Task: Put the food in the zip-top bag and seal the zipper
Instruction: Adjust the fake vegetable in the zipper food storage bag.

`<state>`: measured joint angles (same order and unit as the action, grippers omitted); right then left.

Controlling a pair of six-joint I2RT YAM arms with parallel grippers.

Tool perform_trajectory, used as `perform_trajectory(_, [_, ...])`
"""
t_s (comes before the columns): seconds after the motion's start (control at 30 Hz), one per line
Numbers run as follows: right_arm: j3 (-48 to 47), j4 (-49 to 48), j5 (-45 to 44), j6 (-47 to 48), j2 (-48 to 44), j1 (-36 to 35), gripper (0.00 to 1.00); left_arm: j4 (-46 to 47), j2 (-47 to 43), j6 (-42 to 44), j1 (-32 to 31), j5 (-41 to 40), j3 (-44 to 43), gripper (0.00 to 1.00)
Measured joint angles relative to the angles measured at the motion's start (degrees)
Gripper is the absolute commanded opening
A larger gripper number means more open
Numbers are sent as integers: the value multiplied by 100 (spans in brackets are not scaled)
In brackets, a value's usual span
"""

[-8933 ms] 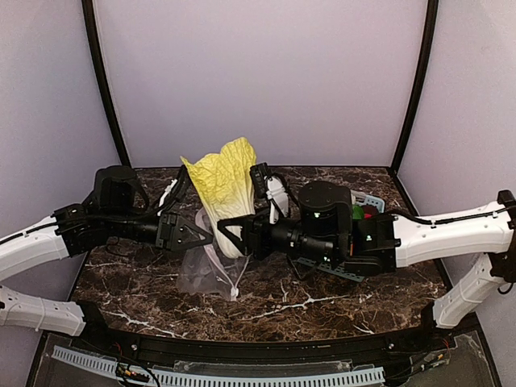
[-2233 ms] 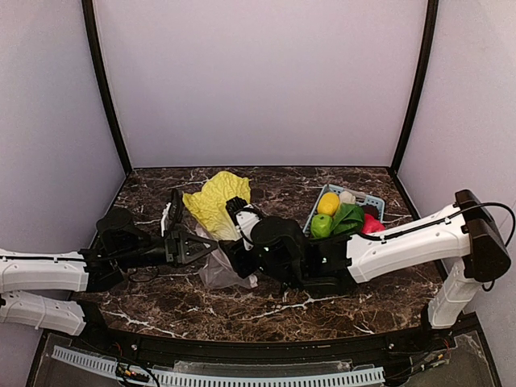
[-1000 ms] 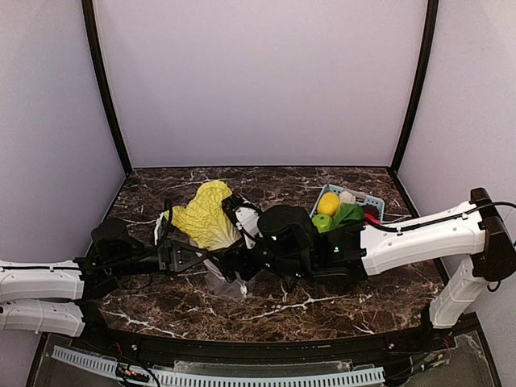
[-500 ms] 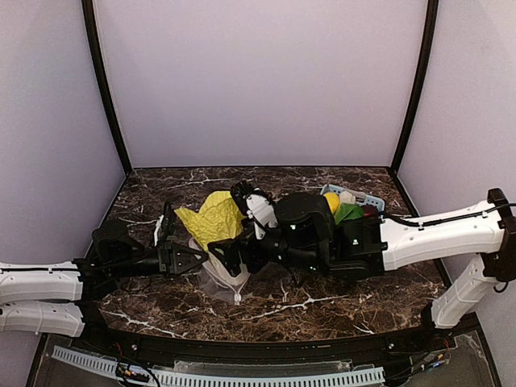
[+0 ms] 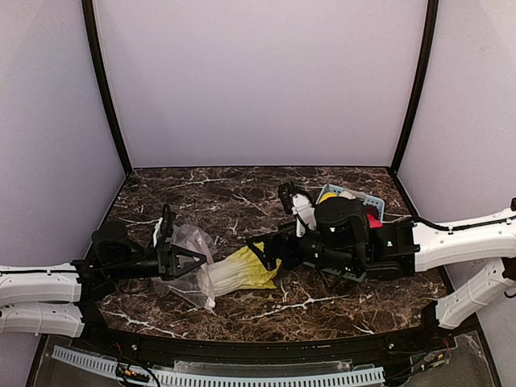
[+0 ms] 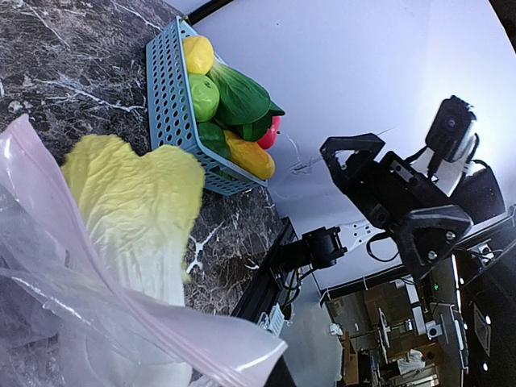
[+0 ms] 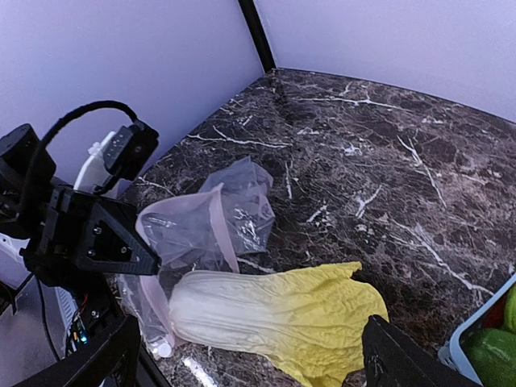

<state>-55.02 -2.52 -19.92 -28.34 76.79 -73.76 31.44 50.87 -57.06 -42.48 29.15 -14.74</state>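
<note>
While left arm (image 5: pixel 48 282) lies low, left fingers (image 5: pixel 197 260) pinch zip-top bag (image 5: pixel 189 240); right arm (image 5: pixel 459 238) stretched leftward, right fingers (image 5: pixel 262 250) spread beside napa cabbage (image 5: pixel 234 274).

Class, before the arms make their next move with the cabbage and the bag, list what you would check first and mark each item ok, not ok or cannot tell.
1. Left gripper shut on the mouth edge of the zip-top bag: ok.
2. Right gripper open and off the napa cabbage: ok.
3. Cabbage fully inside the bag: not ok; its white base is at the mouth, its leafy end out on the table.
4. How far the base sits inside: cannot tell.
5. Zipper sealed: not ok; the mouth gapes.
6. Other food bagged: not ok; lemon and apple lie in the basket.
</note>
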Motion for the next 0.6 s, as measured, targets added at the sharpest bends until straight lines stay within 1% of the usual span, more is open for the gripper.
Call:
perform_trajectory(0.17, [367,133,50,-472,-68,210,95,-4,0,2,0,-9,2,1])
perform_trajectory(0.37, [396,240,199,-761,-63,264,99,-59,-9,48,0,31,0,1])
perform_trajectory(0.6, [323,245,636,-745,247,328,99,-223,-35,116,0,107,0,1])
